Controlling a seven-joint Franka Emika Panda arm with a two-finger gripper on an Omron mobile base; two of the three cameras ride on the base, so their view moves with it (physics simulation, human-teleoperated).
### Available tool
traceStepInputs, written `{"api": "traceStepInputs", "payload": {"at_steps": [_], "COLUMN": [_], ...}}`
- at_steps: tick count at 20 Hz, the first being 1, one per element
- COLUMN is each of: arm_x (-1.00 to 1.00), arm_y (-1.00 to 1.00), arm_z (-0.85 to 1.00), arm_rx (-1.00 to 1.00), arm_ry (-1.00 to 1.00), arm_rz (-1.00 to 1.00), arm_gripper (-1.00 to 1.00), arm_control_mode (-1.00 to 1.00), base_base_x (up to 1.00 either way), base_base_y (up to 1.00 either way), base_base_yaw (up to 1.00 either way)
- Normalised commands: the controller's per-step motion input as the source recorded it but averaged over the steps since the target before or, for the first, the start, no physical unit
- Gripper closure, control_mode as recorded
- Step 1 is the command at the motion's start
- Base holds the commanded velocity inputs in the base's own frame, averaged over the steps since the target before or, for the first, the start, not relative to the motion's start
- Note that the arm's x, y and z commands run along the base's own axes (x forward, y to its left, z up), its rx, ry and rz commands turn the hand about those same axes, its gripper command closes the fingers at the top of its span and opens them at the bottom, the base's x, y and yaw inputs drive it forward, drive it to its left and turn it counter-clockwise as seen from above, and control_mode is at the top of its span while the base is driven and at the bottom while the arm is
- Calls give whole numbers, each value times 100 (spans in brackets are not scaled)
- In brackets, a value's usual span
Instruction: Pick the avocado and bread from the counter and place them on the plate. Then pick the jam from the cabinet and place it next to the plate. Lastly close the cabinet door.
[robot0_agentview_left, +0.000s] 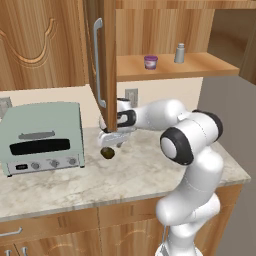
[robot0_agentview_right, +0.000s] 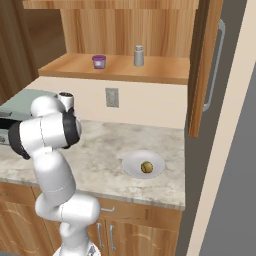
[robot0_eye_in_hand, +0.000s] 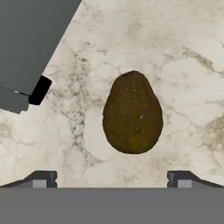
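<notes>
Hand view: jaws wide above avocado (robot0_eye_in_hand: 132, 113).

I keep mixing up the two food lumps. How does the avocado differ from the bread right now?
The avocado is dark olive-brown and egg-shaped; the bread is paler tan-yellow and rounder. The avocado lies on the bare counter beside the toaster oven, under the gripper; the bread sits on the plate. Both are small lumps.
</notes>
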Motion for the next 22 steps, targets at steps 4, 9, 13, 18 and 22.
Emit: {"api": "traceStepInputs", "payload": {"at_steps": [4, 9, 13, 18, 22], "arm_x": [14, 14, 12, 13, 9], "arm_y": [13, 10, 1, 0, 0], "arm_z": [-22, -19, -12, -14, -21], "arm_rx": [-7, -7, -4, -4, -5], "arm_ry": [0, 0, 0, 0, 0], "arm_rz": [0, 0, 0, 0, 0], "arm_gripper": [-100, -100, -100, -100, -100], "arm_control_mode": [-100, -100, -100, -100, -100], "base_base_x": [0, 0, 0, 0, 0], "base_base_y": [0, 0, 0, 0, 0], "base_base_yaw": [0, 0, 0, 0, 0]}}
